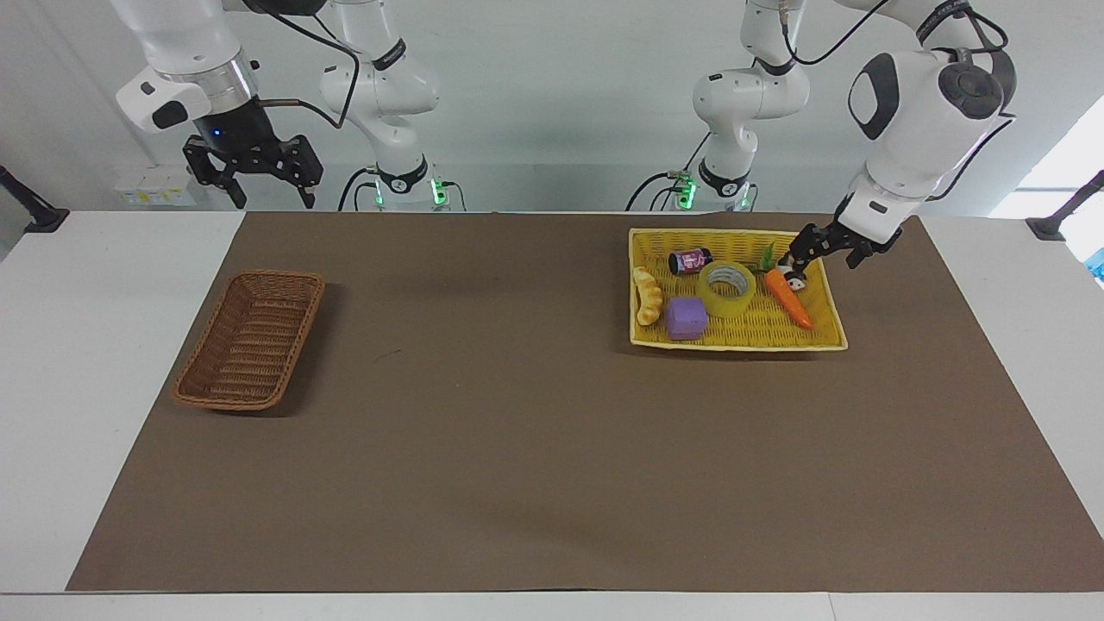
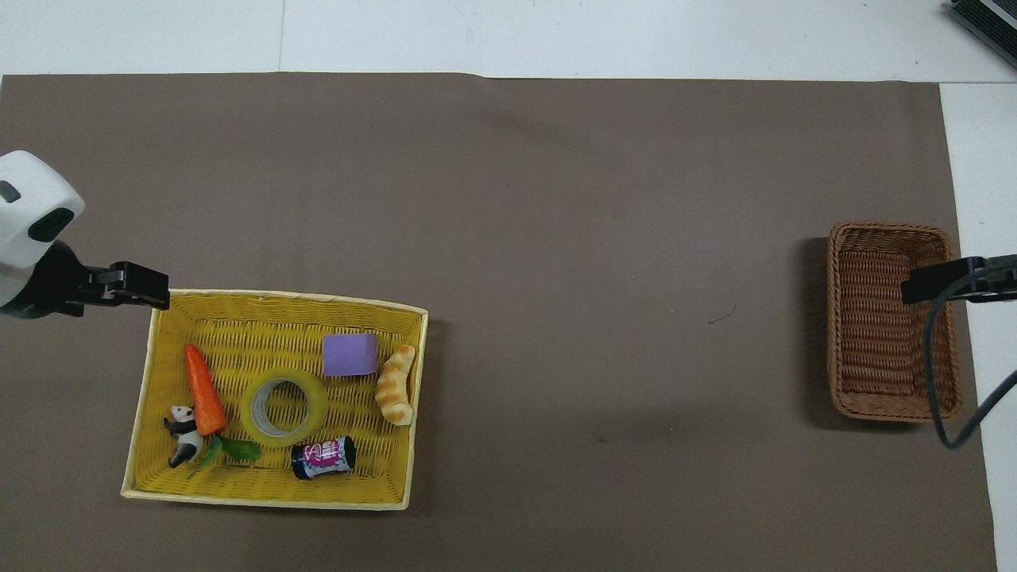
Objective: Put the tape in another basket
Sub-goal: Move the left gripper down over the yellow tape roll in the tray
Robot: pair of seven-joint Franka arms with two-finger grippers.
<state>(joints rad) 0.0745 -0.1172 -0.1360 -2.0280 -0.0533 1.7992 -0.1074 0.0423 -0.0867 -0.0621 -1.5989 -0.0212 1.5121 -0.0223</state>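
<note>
The brown mat (image 1: 552, 414) is seen from high across the table, facing the robots; from overhead it (image 2: 556, 199) is seen steeply downward. Both baskets are shared.

No legible text, brand, number or sign was found. The one printed item is the small dark can with a pink and white label (image 2: 322, 457), lying on its side in the flat bright yellow woven tray (image 2: 282, 303); its label bears pink markings on white, but no letter or figure can be made out in either view. It lies well apart from both sets of jaws. Nothing else on the surface shows print.
</note>
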